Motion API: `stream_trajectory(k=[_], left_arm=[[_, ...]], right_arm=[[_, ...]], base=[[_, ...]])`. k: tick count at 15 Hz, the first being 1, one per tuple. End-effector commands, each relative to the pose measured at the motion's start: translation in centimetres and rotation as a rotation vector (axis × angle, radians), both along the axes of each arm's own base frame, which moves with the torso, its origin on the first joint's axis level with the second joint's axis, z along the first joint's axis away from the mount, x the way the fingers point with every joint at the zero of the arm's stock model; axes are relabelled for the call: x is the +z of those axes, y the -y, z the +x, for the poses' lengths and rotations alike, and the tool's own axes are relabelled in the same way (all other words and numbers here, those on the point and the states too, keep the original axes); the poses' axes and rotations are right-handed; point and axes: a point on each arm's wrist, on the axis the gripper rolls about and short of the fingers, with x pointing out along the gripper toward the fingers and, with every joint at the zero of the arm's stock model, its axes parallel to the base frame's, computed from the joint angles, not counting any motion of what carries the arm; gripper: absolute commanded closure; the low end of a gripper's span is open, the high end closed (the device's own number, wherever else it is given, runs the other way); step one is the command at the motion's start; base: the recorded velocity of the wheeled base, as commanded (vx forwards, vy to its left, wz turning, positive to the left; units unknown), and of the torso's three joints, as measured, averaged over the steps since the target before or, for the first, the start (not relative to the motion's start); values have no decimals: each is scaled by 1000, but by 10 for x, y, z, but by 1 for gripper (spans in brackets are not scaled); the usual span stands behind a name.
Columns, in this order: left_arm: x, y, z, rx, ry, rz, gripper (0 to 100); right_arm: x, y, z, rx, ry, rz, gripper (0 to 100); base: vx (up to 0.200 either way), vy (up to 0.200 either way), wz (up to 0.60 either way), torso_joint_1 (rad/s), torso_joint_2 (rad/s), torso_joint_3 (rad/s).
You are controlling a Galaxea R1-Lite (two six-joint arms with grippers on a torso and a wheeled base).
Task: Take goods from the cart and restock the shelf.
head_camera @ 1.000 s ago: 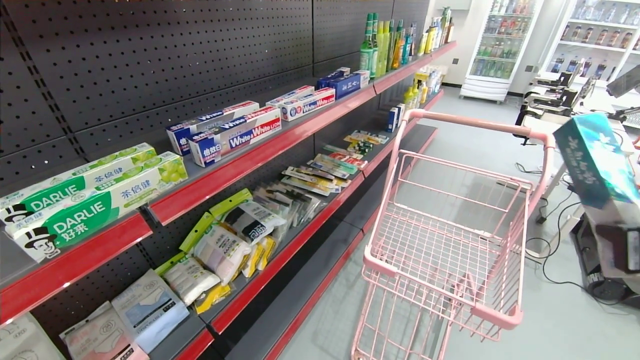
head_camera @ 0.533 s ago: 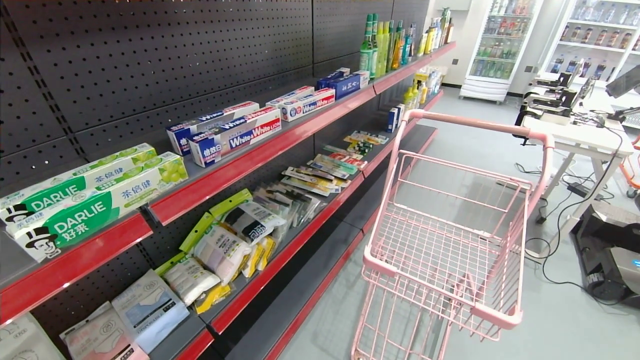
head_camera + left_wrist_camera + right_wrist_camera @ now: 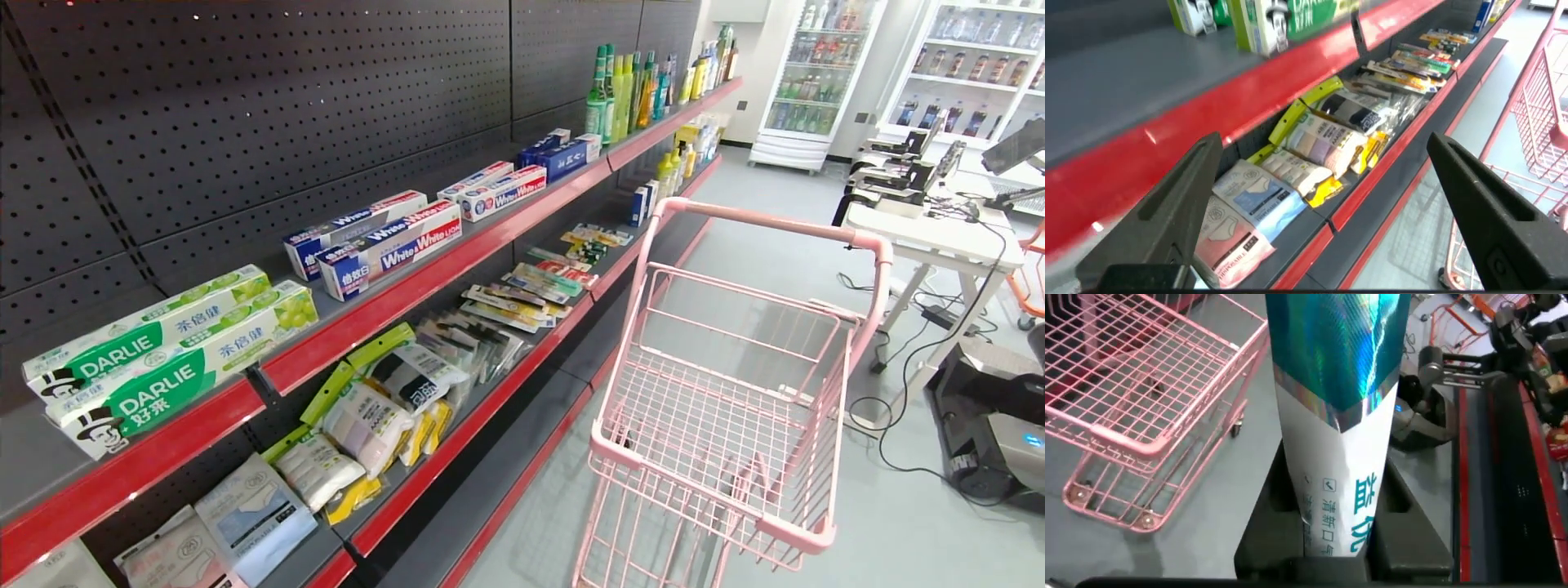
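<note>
Teal-and-white card box (image 3: 1339, 416): held by white end in R pincer (image 3: 1341, 498); L pincer (image 3: 1323, 139) wide, empty. Keep it level & clear red-edged metal shelf (image 3: 424, 276) lip before you release.

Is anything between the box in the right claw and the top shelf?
Probably the pink wire cart: it stands along the red-edged shelf, and the right claw holds the teal-and-white box beside it.
</note>
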Motion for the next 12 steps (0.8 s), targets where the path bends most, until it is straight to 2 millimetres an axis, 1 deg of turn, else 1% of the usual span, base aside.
stream_trajectory(k=[1,4,5,12], left_arm=[[0,0,0,0,-1,-1,0],[0,0,0,0,-1,-1,0],[0,0,0,0,-1,1,0],[0,0,0,0,-1,1,0]], right_arm=[[-7,0,3,33,-37,20,100],[-10,-1,6,80,-54,47,100],[-8,-1,11,89,-60,57,100],[2,0,16,89,-36,53,100]], base=[[0,0,0,276,-583,-330],[0,0,0,256,-567,-313],[0,0,0,212,-437,-242],[0,0,0,184,-376,-200]])
